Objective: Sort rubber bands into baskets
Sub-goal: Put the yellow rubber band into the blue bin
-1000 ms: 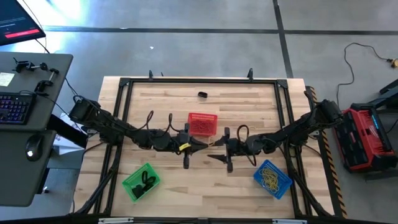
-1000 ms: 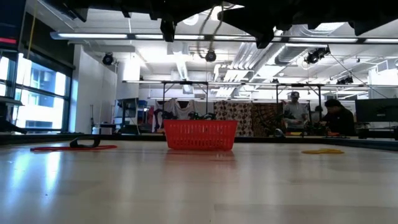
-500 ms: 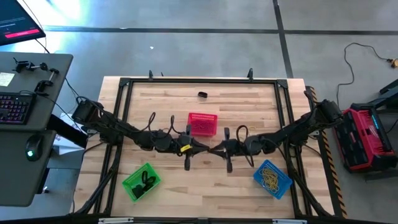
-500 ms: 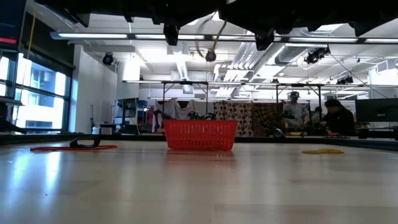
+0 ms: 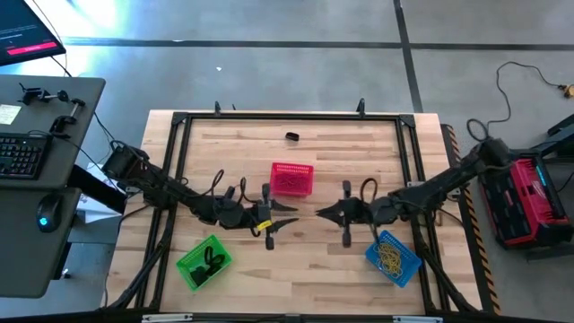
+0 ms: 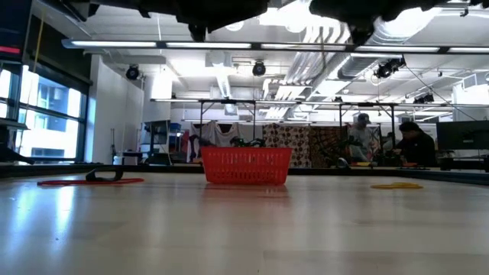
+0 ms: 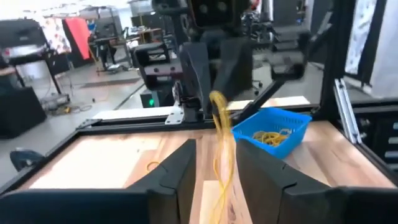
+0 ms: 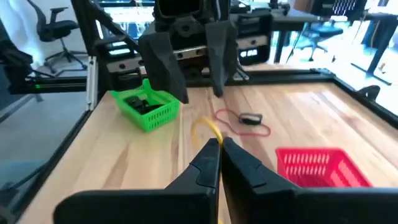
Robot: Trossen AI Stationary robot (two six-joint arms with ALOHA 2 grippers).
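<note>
A yellow rubber band hangs in the air over the middle of the table, held by my shut right gripper. Facing it, my left gripper is open, and in the left wrist view the band runs down between its two fingers; I cannot tell whether it touches them. The red basket stands just beyond both grippers. The green basket holds black bands at the near left. The blue basket holds yellow bands at the near right. My right gripper pinches one end of the yellow band's loop between its two fingertips. The fingers lie about level and point toward the table's left. The band is clear of the table and reaches toward the open left gripper.
A red band lies on the table to the left of the red basket, and a small black thing beyond the basket. In the low view, red and black bands lie at the left and a yellow one at the right. A black frame rims the table.
My right gripper has shut on the yellow band while my left gripper, which was shut, has opened. The right gripper has then drawn back toward the table's right edge with the band, and the left has eased slightly toward the near left.
</note>
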